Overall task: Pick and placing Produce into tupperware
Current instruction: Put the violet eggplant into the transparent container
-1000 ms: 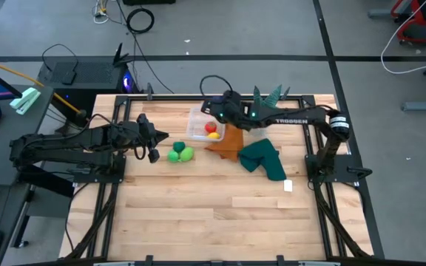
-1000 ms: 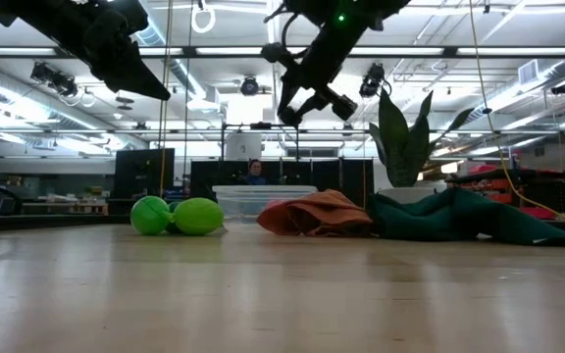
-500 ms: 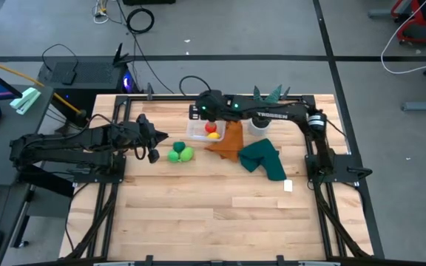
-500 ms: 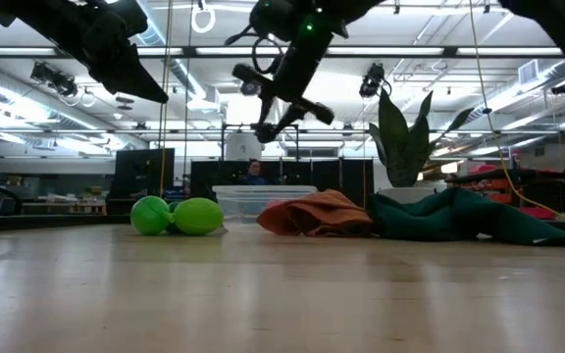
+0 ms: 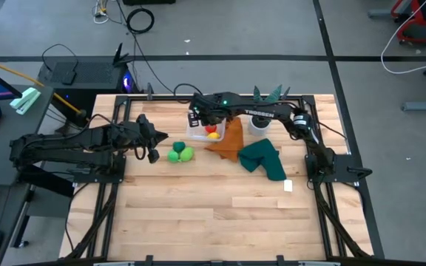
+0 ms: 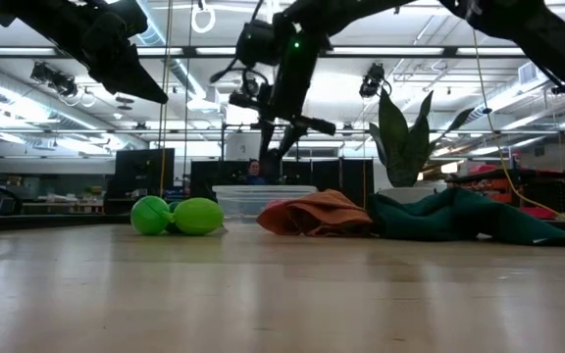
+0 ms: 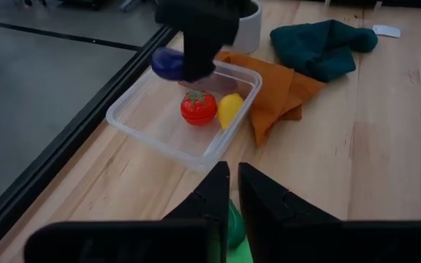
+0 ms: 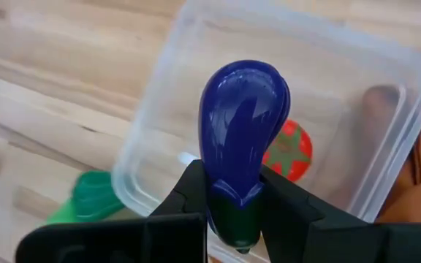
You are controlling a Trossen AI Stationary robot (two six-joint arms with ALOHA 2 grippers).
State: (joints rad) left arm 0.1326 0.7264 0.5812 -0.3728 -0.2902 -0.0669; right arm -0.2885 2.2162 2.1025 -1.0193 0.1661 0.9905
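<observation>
The right claw (image 8: 232,201) pinches the purple eggplant (image 8: 242,139) above the tupperware (image 7: 152,120), which holds the tomato (image 7: 198,107) and yellow piece (image 7: 229,109). The left claw (image 7: 232,197), fingers nearly together and holding nothing, hovers near the three green pieces (image 5: 181,154) on the surface (image 5: 213,214).

The right arm reaches from its base at the right edge across the far side of the worktop, wrist bent downward, its right claw (image 8: 232,191) clamped on a dark purple piece of produce (image 8: 241,139) that sticks out sideways from between the two fingers. The left arm stretches in low from the left, its left claw (image 7: 232,191) raised off the worktop (image 5: 220,207), fingers nearly together with only a narrow slit between them.
</observation>
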